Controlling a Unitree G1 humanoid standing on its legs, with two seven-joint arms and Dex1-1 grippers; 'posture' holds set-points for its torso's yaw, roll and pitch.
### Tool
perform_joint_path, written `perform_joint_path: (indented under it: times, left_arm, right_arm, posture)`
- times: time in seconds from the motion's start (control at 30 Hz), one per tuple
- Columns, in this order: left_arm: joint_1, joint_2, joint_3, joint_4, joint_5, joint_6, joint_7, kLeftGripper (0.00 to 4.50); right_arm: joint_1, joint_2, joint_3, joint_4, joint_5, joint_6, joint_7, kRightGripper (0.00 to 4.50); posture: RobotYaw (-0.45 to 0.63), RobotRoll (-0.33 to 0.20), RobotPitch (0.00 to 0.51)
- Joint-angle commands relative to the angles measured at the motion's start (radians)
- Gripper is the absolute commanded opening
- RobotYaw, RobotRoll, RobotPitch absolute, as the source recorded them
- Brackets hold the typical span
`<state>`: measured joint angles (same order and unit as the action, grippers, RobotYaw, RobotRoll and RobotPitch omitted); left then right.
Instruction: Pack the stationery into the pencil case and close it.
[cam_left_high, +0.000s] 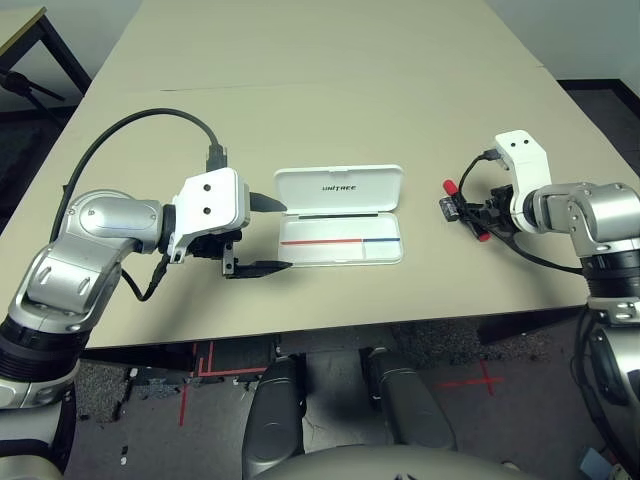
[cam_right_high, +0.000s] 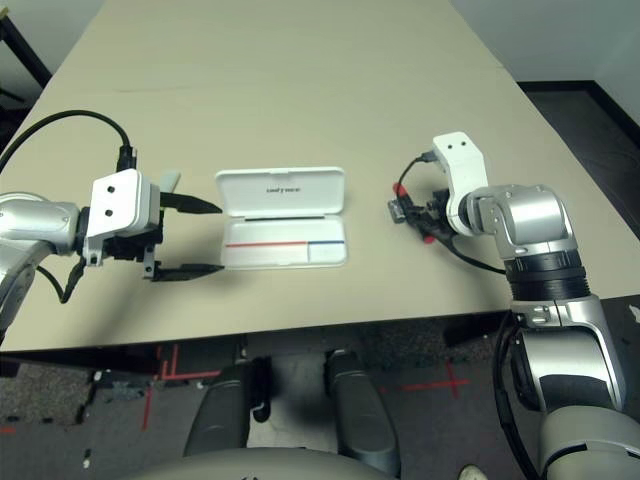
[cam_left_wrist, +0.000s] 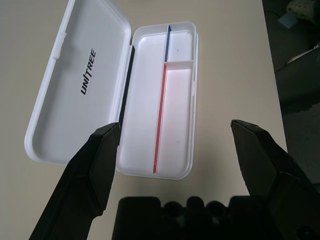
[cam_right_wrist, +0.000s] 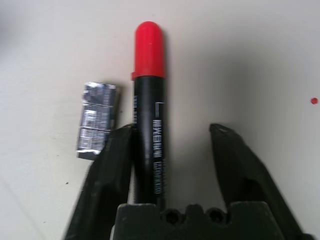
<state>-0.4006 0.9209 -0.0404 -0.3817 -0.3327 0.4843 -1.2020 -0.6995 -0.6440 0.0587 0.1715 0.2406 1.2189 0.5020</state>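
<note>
The right gripper (cam_right_wrist: 172, 150) is set down over the marker (cam_right_wrist: 148, 100), its jaws still apart: one finger (cam_right_wrist: 107, 170) lies against the marker's black barrel, while the other stands off it with bare table between. No grip is yet made. The marker lies flat on the table (cam_left_high: 300, 90), its red cap pointing away from the wrist, and a small black-and-silver piece (cam_right_wrist: 96, 120) lies just beside it, clear of the fingers.

The step in hand is judged to be the pick-up of the marker. The next move calls for the jaws to be closed squarely on the barrel, without the small piece being nudged, and for the marker then to be lifted and carried across to the case (cam_left_high: 340, 243).

The left gripper (cam_left_high: 263, 235) is held fully open and empty just beside the case's near end, pointing along it, apparently ready to steady it.

The case lies open near the table's front edge, well apart from the marker, with its lettered lid (cam_left_wrist: 80, 85) folded back flat. Nothing is seen in any of its compartments; only the red-and-blue line (cam_left_wrist: 161, 105) runs along the inside. A pale-green object (cam_right_high: 170, 180) is partly seen behind the left gripper.
</note>
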Motion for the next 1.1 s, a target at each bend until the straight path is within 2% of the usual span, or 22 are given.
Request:
perform_joint_path:
  times: [0.03, 0.1, 0.13, 0.3, 0.43, 0.6, 0.77, 0.9, 1.1]
  left_arm:
    - [0.002, 0.009, -0.010, -0.022, -0.015, 0.008, 0.000, 4.50]
    - [0.000, 0.009, -0.011, -0.020, -0.015, 0.008, -0.002, 4.50]
    - [-0.001, 0.009, -0.012, -0.018, -0.015, 0.007, -0.003, 4.50]
    - [-0.006, 0.007, -0.017, -0.011, -0.011, 0.004, -0.004, 4.50]
    - [-0.009, 0.007, -0.022, -0.007, -0.007, 0.000, -0.006, 4.50]
    - [-0.011, 0.007, -0.024, -0.003, -0.008, -0.002, -0.006, 4.50]
    - [-0.010, 0.009, -0.026, 0.000, -0.007, -0.004, -0.009, 4.50]
    - [-0.014, 0.011, -0.027, 0.005, -0.006, -0.005, -0.012, 4.50]
    - [-0.013, 0.013, -0.028, 0.008, -0.004, -0.007, -0.012, 4.50]
  right_arm:
    - [0.029, -0.001, 0.025, 0.026, -0.008, 0.019, 0.008, 1.37]
    - [0.029, -0.004, 0.025, 0.026, -0.010, 0.017, 0.012, 0.66]
    - [0.029, -0.007, 0.026, 0.028, -0.012, 0.015, 0.013, 0.48]
    - [0.020, -0.028, 0.031, 0.036, -0.021, -0.009, 0.027, 0.48]
    - [-0.001, -0.081, 0.053, 0.024, -0.026, -0.049, 0.085, 0.48]
    - [-0.040, -0.219, 0.114, 0.012, -0.034, -0.189, 0.264, 0.48]
    - [-0.085, -0.347, 0.168, 0.027, -0.053, -0.398, 0.517, 0.48]
    - [-0.141, -0.403, 0.209, 0.081, -0.088, -0.547, 0.707, 0.48]
    - [-0.183, -0.422, 0.231, 0.103, -0.085, -0.706, 0.975, 0.48]
  posture:
    - [-0.01, 0.000, 0.180]
    - [-0.01, 0.000, 0.180]
    - [-0.01, 0.000, 0.179]
    - [-0.01, 0.000, 0.179]
    - [-0.01, 0.000, 0.179]
    - [-0.01, 0.000, 0.179]
    - [-0.01, 0.000, 0.179]
    - [-0.02, 0.000, 0.177]
    - [-0.02, 0.000, 0.176]
